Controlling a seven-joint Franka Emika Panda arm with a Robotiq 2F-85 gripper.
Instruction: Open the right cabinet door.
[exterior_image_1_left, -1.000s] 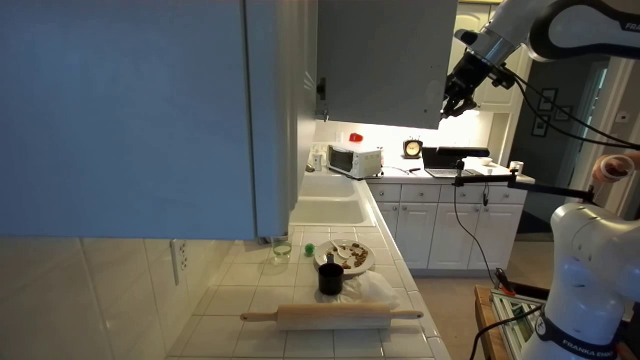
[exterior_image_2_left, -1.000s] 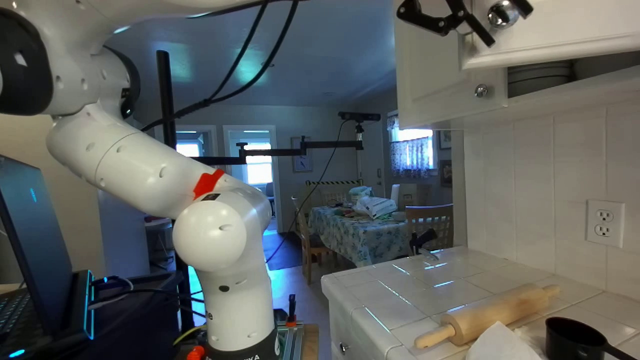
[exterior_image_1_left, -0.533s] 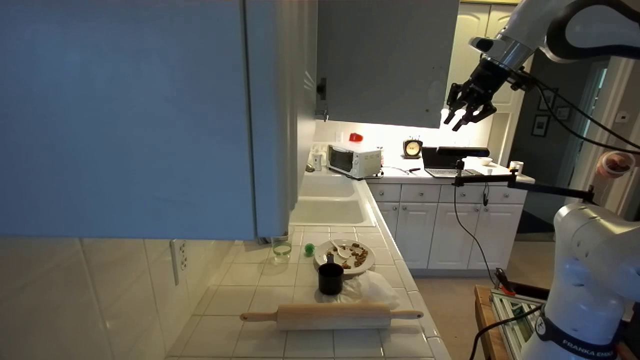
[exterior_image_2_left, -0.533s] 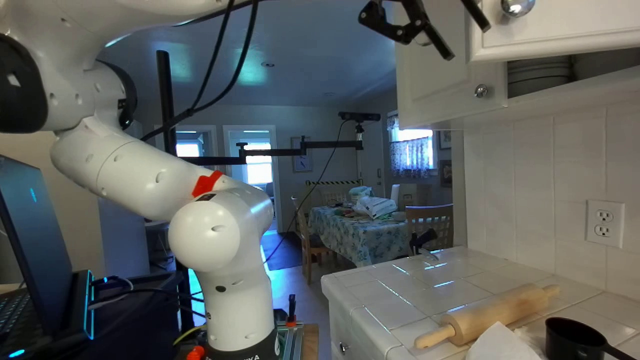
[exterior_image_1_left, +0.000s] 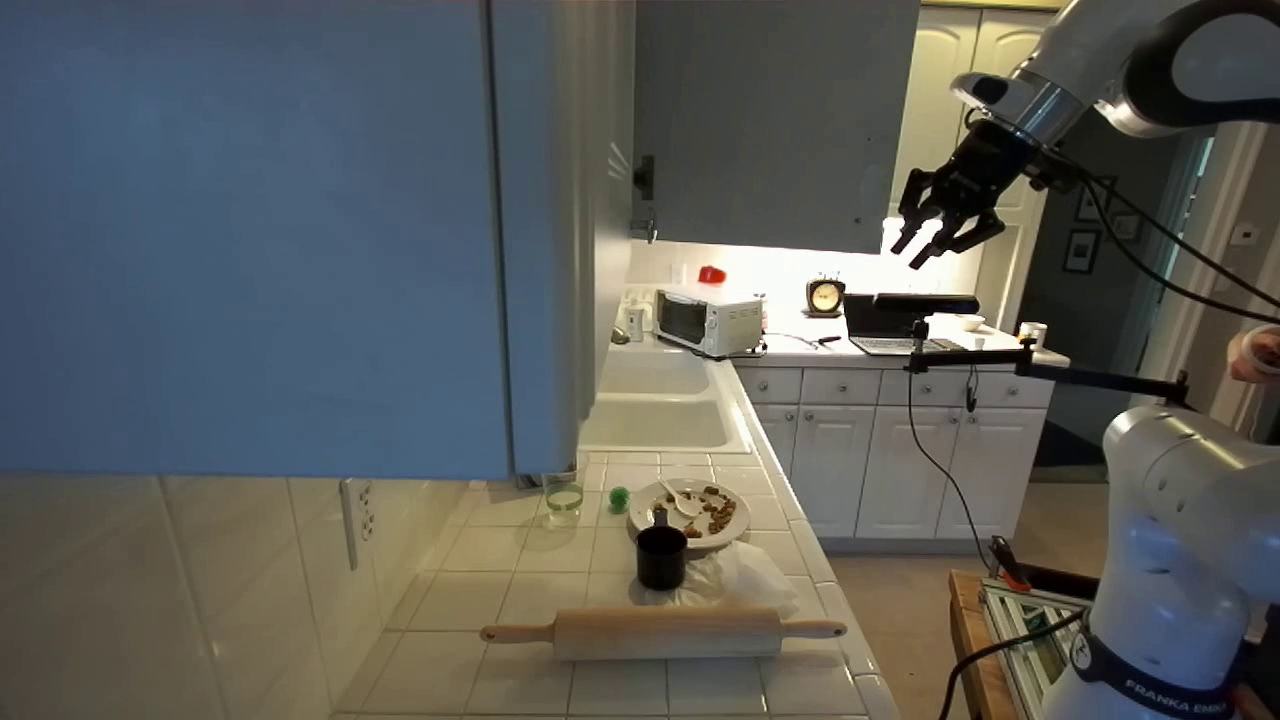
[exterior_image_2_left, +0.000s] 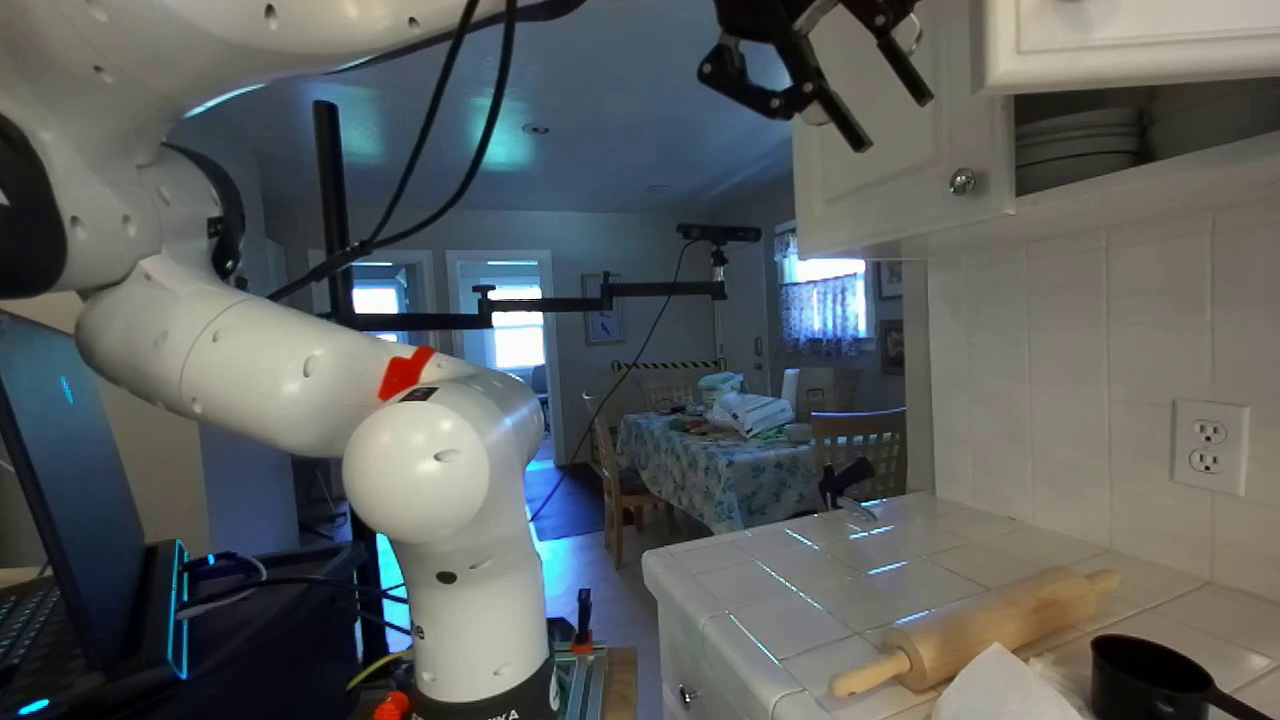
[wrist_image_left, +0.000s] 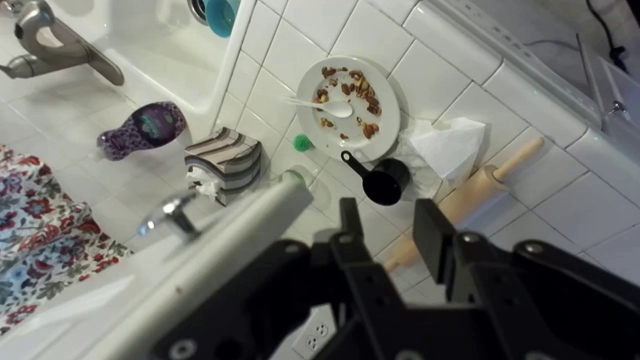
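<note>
The right cabinet door (exterior_image_1_left: 770, 120) stands swung out from the wall, plain grey in shadow in an exterior view. Its white framed front (exterior_image_2_left: 1140, 45) shows at the top right in an exterior view, with plates in the gap beneath. In the wrist view the door's white edge (wrist_image_left: 210, 260) and its blurred chrome knob (wrist_image_left: 175, 212) lie left of the jaws. My gripper (exterior_image_1_left: 907, 258) is open and empty, off the door's free edge and apart from it. Its fingers also show in an exterior view (exterior_image_2_left: 893, 120) and in the wrist view (wrist_image_left: 382, 205). The door's hinge shows in an exterior view.
A large blue-grey panel (exterior_image_1_left: 250, 240) fills the near left. A neighbouring cabinet door (exterior_image_2_left: 900, 150) is closed. On the tiled counter below are a rolling pin (exterior_image_1_left: 668, 634), a black cup (exterior_image_1_left: 661, 560), a plate of nuts (wrist_image_left: 390, 100) and a tissue box (wrist_image_left: 225, 160).
My gripper has moved away from the door's knob and free edge, and a little lower. The door has swung slightly further, its knob now almost out of an exterior view.
</note>
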